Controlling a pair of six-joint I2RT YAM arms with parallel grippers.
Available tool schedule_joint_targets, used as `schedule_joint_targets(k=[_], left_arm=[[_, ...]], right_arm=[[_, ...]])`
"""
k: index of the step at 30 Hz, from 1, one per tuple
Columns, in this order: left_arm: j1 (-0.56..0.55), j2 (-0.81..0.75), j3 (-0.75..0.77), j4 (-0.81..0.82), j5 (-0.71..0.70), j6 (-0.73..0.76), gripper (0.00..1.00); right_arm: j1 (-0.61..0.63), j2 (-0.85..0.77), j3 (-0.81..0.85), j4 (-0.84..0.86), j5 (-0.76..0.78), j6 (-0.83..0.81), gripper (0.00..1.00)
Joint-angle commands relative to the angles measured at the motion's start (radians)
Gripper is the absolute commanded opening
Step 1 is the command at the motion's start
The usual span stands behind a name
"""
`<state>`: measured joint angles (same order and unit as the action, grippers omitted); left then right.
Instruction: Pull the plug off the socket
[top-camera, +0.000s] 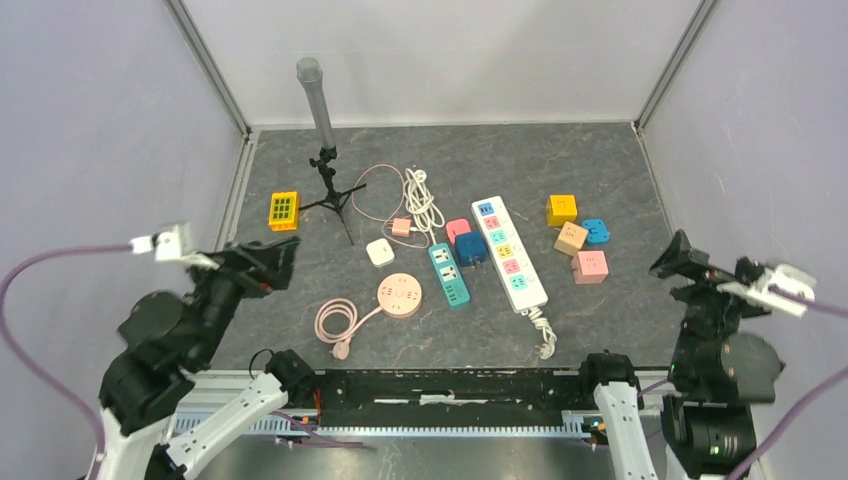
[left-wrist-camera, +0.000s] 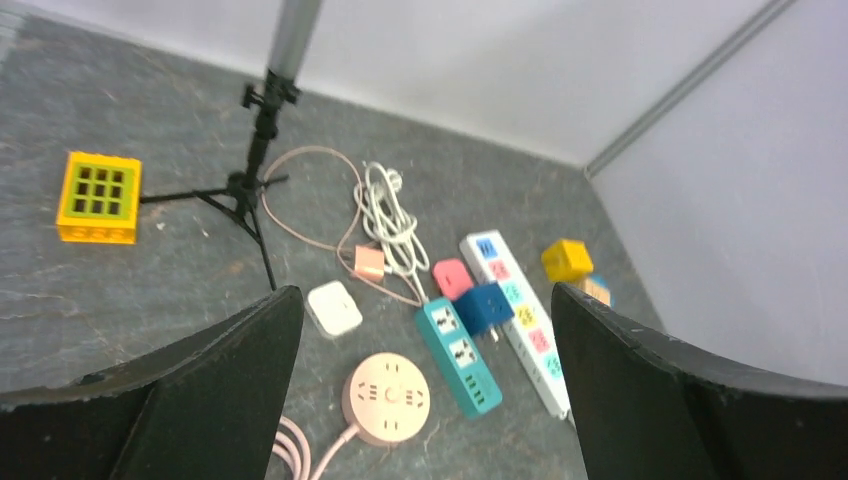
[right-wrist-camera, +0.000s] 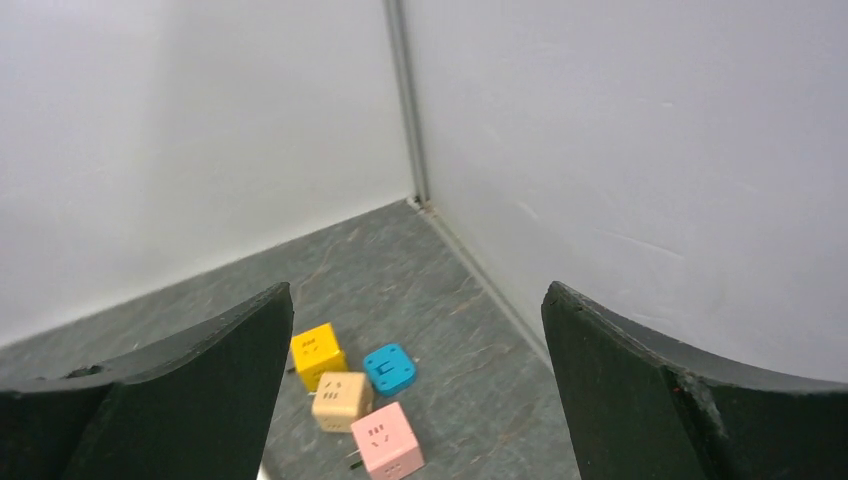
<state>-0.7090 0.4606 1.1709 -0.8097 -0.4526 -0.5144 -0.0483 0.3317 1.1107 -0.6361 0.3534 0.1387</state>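
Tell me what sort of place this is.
Probably a robot-lab test cell: white panel walls box in a grey tabletop, with a white power strip and cube sockets laid out as practice props.

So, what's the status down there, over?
Left gripper open, empty. Right gripper open, empty. Dark blue plug at teal power strip's far end, untouched. Pink plug and white strip crowd it.

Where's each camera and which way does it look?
Top: above, behind the arms, looking down at the table; left gripper, right gripper show.
Left wrist: on left arm, faces teal power strip between left fingers.
Right wrist: on right arm, faces far right corner between right fingers.
Both wrist views share the yellow cube.
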Motion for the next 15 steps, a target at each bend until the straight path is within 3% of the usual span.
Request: schedule_joint_targets(k=[1,15], left_arm=[[0.003,-0.106,-0.052,0.038,-0.129,0.004,1.0],[0.004,-0.131,-0.024,-0.016,-0.175,0.06,1.0]], right_arm=[[-0.003,-0.1,-0.031,0.0,0.156,-0.05,0.98],[-0.004,-0.095,-0.023,-0.024,0.147,-0.019,0.98]])
